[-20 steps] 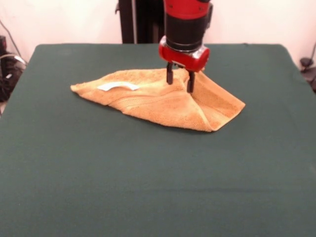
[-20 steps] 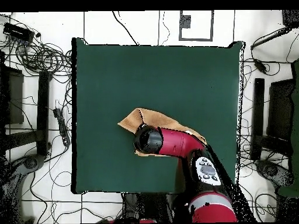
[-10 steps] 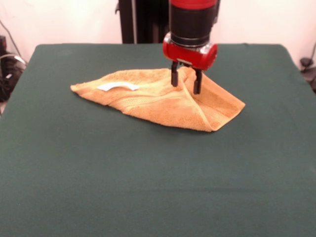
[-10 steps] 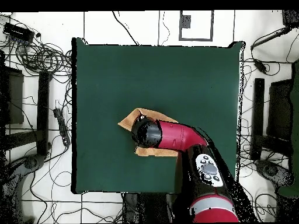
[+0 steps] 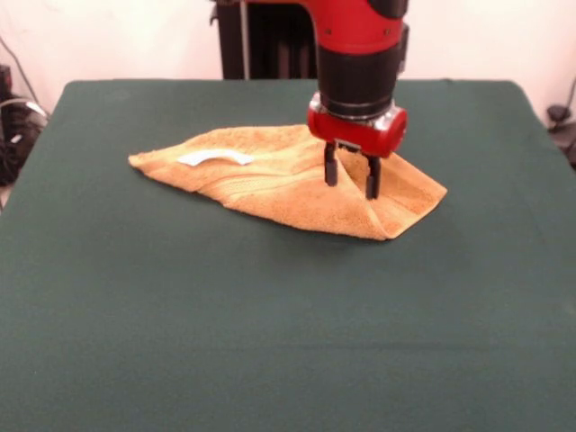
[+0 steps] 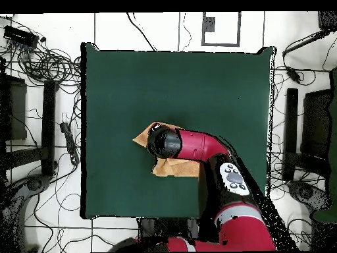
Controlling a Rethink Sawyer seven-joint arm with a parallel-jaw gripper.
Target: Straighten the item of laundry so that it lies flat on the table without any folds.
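Though folded, towel lengthwise across table

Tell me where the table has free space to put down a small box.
The table is bare between the towel and its front edge, and in strips beside the towel toward both side edges. A narrower strip lies behind the towel. It is crowded only at the towel's right part, where the open end effector stands.

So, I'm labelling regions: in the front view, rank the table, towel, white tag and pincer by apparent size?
1. table
2. towel
3. pincer, though nearer the camera than the tag
4. white tag
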